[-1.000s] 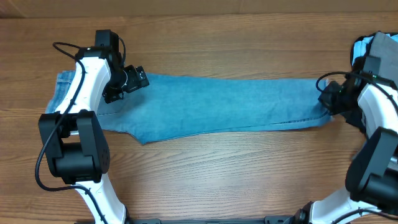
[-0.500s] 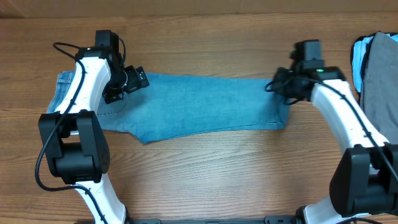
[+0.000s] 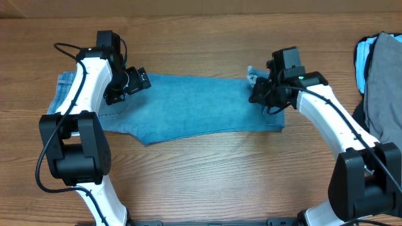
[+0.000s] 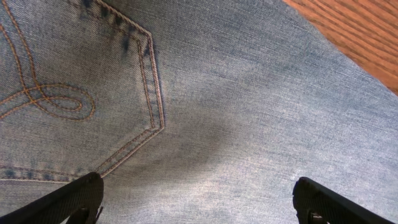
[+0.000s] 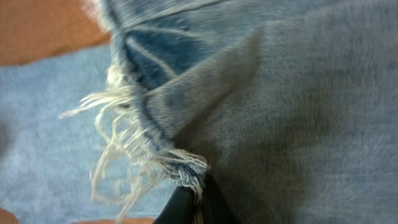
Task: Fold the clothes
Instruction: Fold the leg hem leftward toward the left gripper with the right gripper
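The light-blue denim jeans lie flat across the table, waist at the left. My right gripper is shut on the frayed leg hem and holds it lifted and folded back over the legs, near the jeans' right end. My left gripper is open, fingers spread wide, low over the seat beside a stitched back pocket; whether it touches the denim cannot be told.
A pile of grey, pale-blue and dark garments lies at the table's right edge. Bare wooden table shows in front of and behind the jeans.
My right gripper has carried the frayed leg hem leftward from the far right, folding the legs back over themselves. The left arm has not moved.
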Motion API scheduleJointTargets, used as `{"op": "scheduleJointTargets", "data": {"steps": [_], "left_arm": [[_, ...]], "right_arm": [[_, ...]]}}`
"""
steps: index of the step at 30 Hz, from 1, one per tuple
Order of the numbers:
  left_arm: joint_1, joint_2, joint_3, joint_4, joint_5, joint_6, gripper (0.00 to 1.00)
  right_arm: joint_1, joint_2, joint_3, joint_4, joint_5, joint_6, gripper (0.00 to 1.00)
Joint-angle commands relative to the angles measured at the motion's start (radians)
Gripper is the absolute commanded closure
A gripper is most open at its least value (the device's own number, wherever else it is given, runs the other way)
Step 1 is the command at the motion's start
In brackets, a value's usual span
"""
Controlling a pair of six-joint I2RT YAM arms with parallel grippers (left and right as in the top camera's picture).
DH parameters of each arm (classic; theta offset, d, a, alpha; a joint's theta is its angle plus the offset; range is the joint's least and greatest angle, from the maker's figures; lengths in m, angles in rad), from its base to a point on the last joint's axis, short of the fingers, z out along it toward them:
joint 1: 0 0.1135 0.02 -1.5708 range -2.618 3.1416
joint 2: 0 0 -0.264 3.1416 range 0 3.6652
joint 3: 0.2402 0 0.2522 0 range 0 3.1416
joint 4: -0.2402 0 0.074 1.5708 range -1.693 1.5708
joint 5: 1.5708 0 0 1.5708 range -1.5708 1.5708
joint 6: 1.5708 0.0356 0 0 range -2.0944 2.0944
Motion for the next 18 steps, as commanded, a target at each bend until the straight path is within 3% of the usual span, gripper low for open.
{"op": "scheduleJointTargets", "data": {"steps": [1, 9, 10, 13, 16, 18], "left_arm": [[-0.007, -0.021, 0.014, -0.002, 0.011, 0.021, 0.00], [-0.007, -0.021, 0.014, -0.004, 0.011, 0.021, 0.00], [-0.007, -0.021, 0.014, -0.004, 0.011, 0.022, 0.00], [-0.007, -0.021, 0.014, -0.003, 0.011, 0.021, 0.00], [-0.007, -0.021, 0.014, -0.004, 0.011, 0.022, 0.00], [-0.007, -0.021, 0.014, -0.006, 0.011, 0.022, 0.00]], "right_arm": [[0.017, -0.014, -0.028, 0.019, -0.067, 0.016, 0.96], [0.029, -0.011, -0.100, 0.123, -0.138, 0.042, 0.95], [0.029, -0.011, -0.101, 0.133, -0.143, 0.042, 0.88], [0.029, -0.011, -0.105, 0.159, -0.142, 0.031, 0.32], [0.029, -0.011, -0.105, 0.186, -0.142, 0.010, 0.02], [0.024, -0.011, -0.101, 0.198, -0.142, -0.010, 0.00]]}}
